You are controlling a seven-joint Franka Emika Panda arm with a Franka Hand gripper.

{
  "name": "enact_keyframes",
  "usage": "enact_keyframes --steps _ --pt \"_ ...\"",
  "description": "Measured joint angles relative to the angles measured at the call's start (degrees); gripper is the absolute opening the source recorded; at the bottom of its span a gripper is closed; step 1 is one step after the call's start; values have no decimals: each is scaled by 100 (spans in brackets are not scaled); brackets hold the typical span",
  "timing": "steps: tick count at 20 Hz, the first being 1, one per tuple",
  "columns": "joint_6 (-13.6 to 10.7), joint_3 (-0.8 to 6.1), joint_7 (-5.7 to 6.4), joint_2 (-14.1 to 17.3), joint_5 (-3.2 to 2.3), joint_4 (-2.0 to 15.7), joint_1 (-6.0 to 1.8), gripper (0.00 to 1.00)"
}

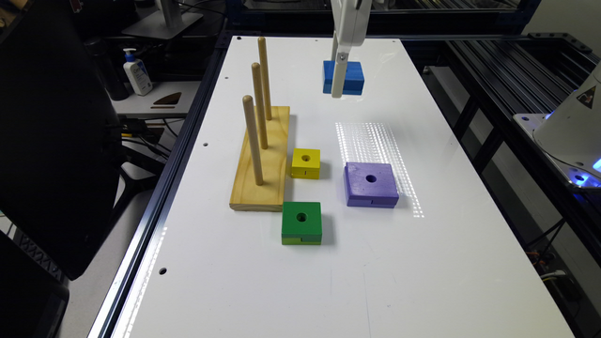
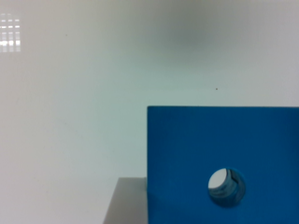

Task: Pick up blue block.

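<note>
Bright-blue and flat, the square blue block (image 1: pixel 351 77) with its round centre hole is held in the air over the far end of the white table (image 1: pixel 357 263), well apart from the wooden peg stand (image 1: pixel 263 164) and the other blocks. My gripper (image 1: pixel 339 75) hangs directly at it, one finger crossing its near face. I am clenched on it.

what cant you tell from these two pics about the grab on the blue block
- Gripper open or shut: clear, it is shut on the blue block.
- Block lifted or resting on the table: clear, it is lifted.
- Block's far side: cut off by the wrist view's edge.
- Side notch: not visible.
</note>
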Motion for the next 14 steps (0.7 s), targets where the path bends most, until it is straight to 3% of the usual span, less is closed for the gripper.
enact_keyframes --steps 3,6,14 --pt "-265 -17 -109 -279 0 -2 -106 0" --pt "-339 -17 -184 -373 0 -1 -186 0" --pt "-339 -13 -207 -375 0 3 -216 0"
